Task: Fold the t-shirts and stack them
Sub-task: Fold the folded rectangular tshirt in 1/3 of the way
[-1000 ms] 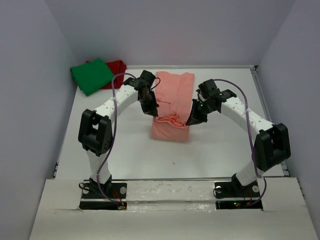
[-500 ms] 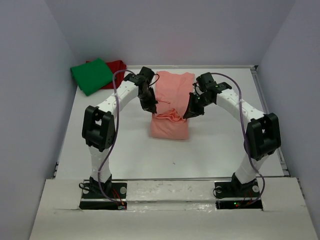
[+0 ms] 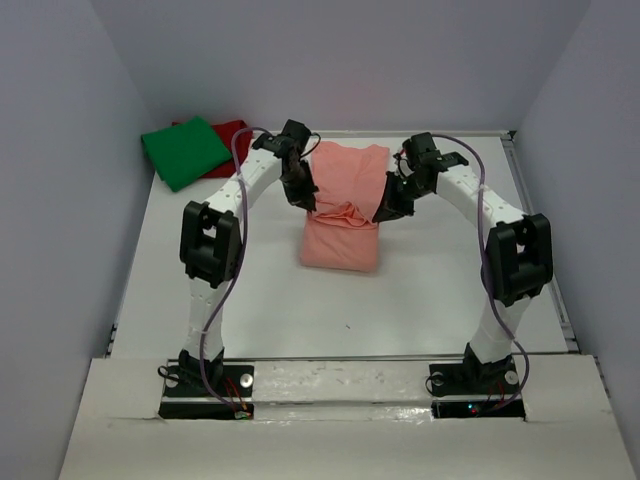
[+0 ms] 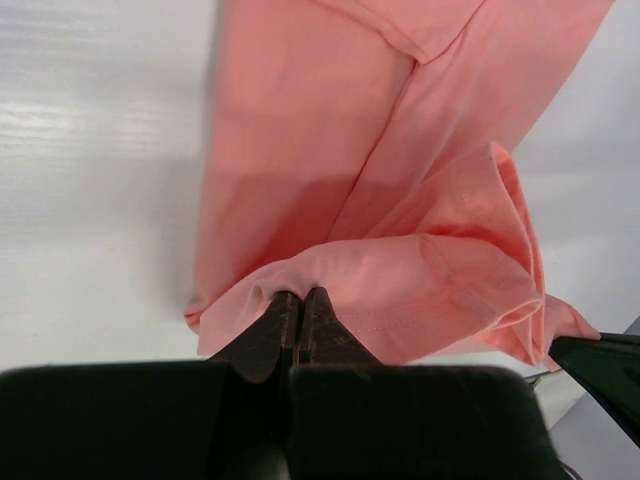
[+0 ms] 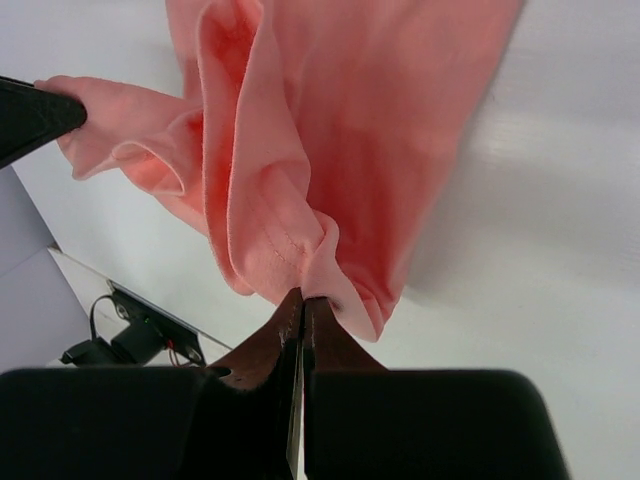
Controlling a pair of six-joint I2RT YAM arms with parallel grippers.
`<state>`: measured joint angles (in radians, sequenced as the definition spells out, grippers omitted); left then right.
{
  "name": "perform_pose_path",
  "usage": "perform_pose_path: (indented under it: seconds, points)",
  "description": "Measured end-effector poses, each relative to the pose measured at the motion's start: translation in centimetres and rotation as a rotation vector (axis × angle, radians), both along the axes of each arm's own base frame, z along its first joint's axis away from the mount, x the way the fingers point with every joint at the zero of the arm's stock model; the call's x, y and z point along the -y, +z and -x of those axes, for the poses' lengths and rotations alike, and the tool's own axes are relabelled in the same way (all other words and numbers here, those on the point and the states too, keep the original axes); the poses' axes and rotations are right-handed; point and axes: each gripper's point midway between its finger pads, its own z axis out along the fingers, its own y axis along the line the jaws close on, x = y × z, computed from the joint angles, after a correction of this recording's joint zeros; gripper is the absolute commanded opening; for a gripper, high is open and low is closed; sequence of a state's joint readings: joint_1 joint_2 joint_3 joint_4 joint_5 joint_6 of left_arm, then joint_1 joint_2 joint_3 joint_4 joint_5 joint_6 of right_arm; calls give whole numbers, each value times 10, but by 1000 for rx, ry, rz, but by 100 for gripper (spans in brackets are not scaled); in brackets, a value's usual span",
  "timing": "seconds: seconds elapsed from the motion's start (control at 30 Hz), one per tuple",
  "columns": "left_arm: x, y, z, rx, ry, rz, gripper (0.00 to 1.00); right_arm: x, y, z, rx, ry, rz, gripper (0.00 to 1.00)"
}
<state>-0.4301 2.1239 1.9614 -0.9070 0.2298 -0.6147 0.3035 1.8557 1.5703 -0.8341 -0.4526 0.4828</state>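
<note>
White tabletop (image 3: 250, 300) and pale walls are framing what I'm watching. At the far left corner the green t-shirt (image 3: 185, 150) is lying folded, partly over the dark red t-shirt (image 3: 237, 133). Next, the left gripper (image 4: 300, 302) is pinching one corner of the salmon-pink t-shirt (image 3: 343, 240), fingers pressed together on bunched hem. That shirt is lying mid-table as a long strip, its near hem raised and doubled back over the middle. On the right, the right gripper (image 5: 302, 300) is nipping the opposite corner likewise. To my eye, both arms should be travelling level and in step, holding the sagging edge taut so it is landing square.
</note>
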Motion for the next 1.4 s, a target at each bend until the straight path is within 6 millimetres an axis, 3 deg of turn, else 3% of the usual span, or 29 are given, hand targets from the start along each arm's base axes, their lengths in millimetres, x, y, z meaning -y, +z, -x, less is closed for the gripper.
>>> perform_pose_path:
  seconds: [0.2,0.5,0.77,1.4]
  points:
    - [5,-6,-13,8,-6,-1,0,2,-11,-12,-7,6,10,0]
    - [6,-34,-18,-24,-18,-19,0,4,-46,-21,-58,18,34,0]
    - [7,-59,-26,-43,-26,-34,0,1,-71,-47,-60,20,44,0]
    - [9,-54,-41,8,-27,-23,0,19,-98,-79,-27,-18,70,0]
